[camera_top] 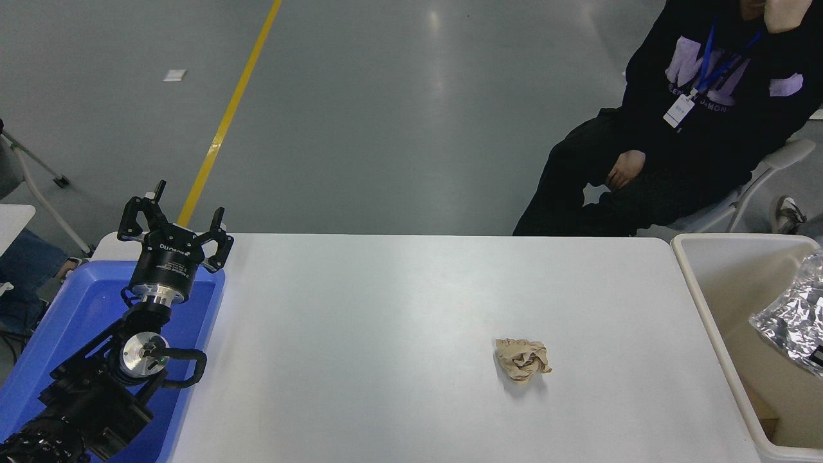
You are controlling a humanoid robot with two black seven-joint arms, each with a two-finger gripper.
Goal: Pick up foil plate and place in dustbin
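Over blue tray (77,308), left tool (175,225) parked.

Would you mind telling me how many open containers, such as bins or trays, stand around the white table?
2. The blue plastic tray sits at the table's left end, and the cream-white rectangular plastic dustbin stands at its right end; others may lie out of frame.
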